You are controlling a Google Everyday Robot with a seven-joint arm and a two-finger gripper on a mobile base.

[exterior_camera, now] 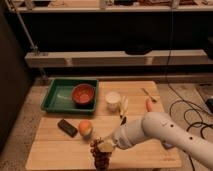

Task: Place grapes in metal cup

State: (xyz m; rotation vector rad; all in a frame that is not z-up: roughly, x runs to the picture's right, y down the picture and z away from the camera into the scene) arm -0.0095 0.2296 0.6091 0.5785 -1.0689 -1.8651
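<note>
Your gripper (103, 146): at the tabletop's front edge, mid-width, directly over the grapes (101, 159); whether it grips them you cannot tell. Metal cup (113, 100): upright near the back edge, centre, well apart from the grapes. Orange bowl (83, 93): in the green tray (55, 97), back-left corner.

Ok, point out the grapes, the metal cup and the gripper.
grapes (102, 161): camera view, lower part of the bunch.
metal cup (113, 104): camera view, its pale side wall.
gripper (102, 148): camera view, its tip, just above the grapes near the front.
</note>
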